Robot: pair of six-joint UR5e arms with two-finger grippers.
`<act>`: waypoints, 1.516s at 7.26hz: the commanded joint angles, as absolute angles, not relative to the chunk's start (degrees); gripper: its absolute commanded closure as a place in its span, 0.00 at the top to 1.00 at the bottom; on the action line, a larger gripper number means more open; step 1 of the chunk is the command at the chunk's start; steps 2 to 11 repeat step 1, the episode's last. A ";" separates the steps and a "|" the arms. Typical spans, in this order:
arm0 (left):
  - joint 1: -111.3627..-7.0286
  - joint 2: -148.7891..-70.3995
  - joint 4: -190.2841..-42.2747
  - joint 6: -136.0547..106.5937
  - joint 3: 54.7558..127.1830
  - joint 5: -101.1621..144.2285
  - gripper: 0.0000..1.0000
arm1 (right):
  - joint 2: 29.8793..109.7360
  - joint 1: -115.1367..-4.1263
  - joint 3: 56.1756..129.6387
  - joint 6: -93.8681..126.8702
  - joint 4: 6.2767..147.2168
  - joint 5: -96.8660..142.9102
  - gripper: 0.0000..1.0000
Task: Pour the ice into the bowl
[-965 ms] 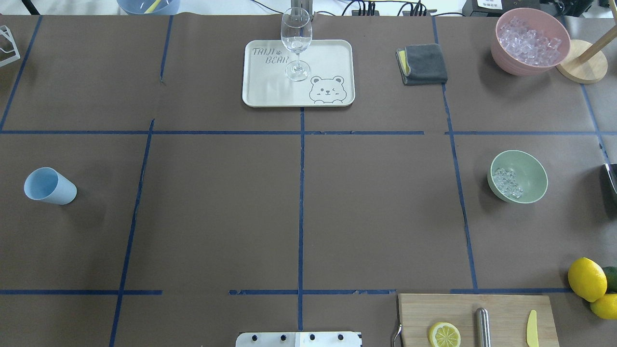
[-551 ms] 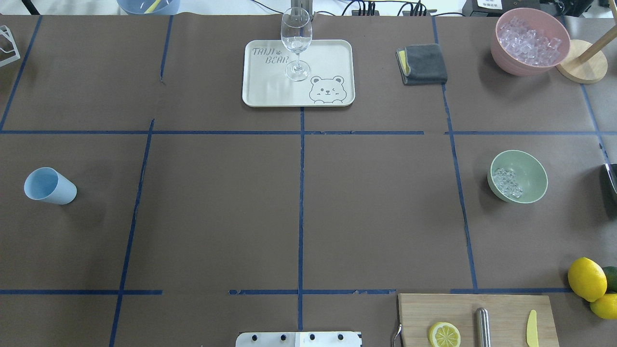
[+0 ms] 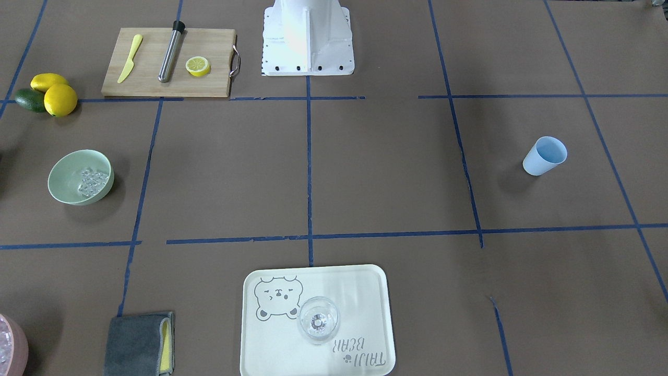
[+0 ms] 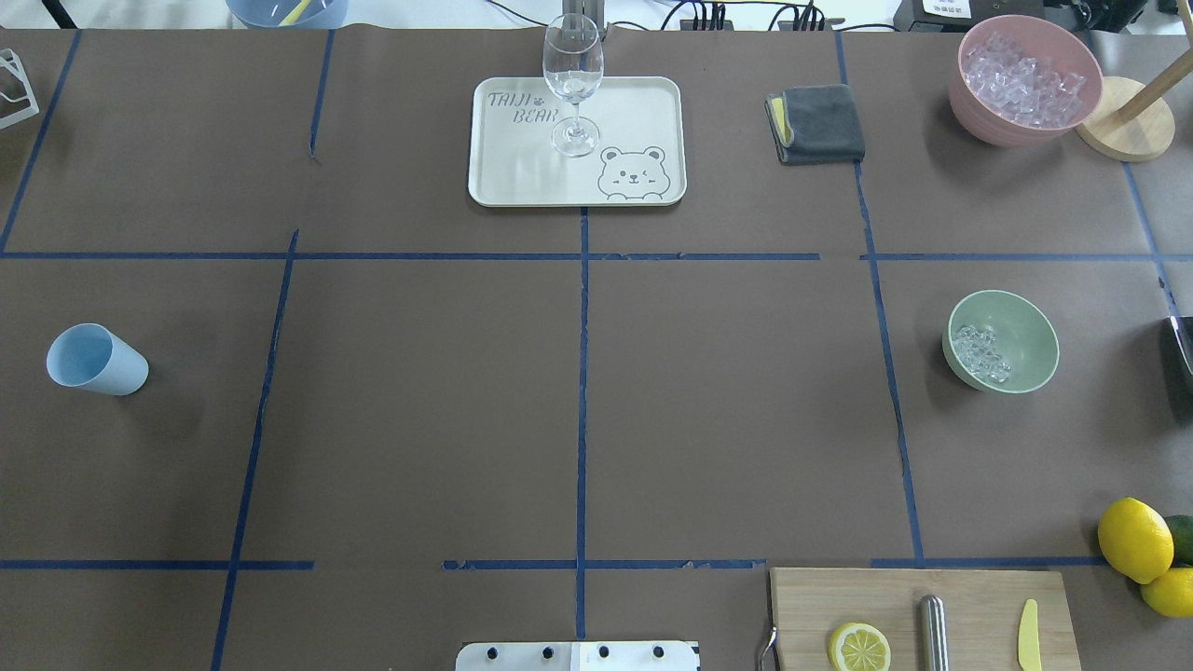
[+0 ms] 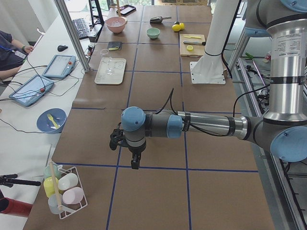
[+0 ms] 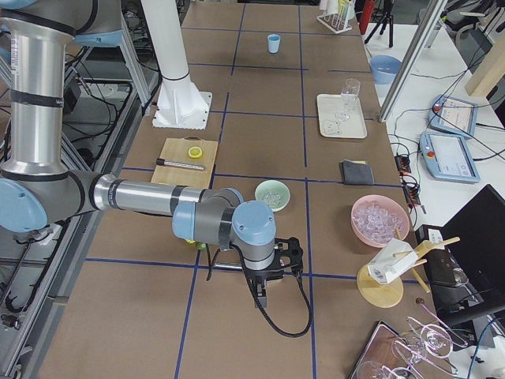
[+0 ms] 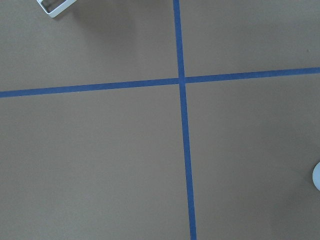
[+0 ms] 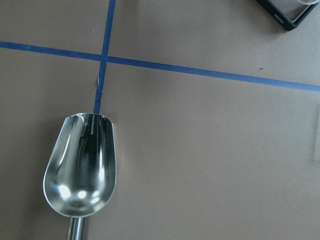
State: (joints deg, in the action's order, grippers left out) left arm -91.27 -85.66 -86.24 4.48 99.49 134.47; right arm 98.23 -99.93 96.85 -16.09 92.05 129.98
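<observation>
The mint-green bowl stands at the table's right side, with a small heap of clear ice inside it; both show in the front view too (bowl, ice). An empty metal scoop shows in the right wrist view, its handle leaving the bottom edge. The right gripper hangs over the table's right end, seen only from the side. The left gripper hangs over the left end, also seen only from the side. I cannot tell whether either is open or shut.
A pink bowl full of ice stands at the back right beside a grey cloth. A wine glass stands on a tray. A blue cup stands at the left. A cutting board and lemons are at the front right.
</observation>
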 commanded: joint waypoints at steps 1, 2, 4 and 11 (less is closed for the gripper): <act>-91.23 -85.69 -86.40 4.48 99.49 134.47 1.00 | 98.26 -99.84 97.03 -16.17 92.02 129.99 1.00; -91.23 -85.69 -86.40 4.48 99.49 134.47 1.00 | 98.26 -99.84 97.03 -16.17 92.02 129.99 1.00; -91.23 -85.69 -86.40 4.48 99.49 134.47 1.00 | 98.26 -99.84 97.03 -16.17 92.02 129.99 1.00; -91.23 -85.69 -86.40 4.48 99.49 134.47 1.00 | 98.26 -99.84 97.03 -16.17 92.02 129.99 1.00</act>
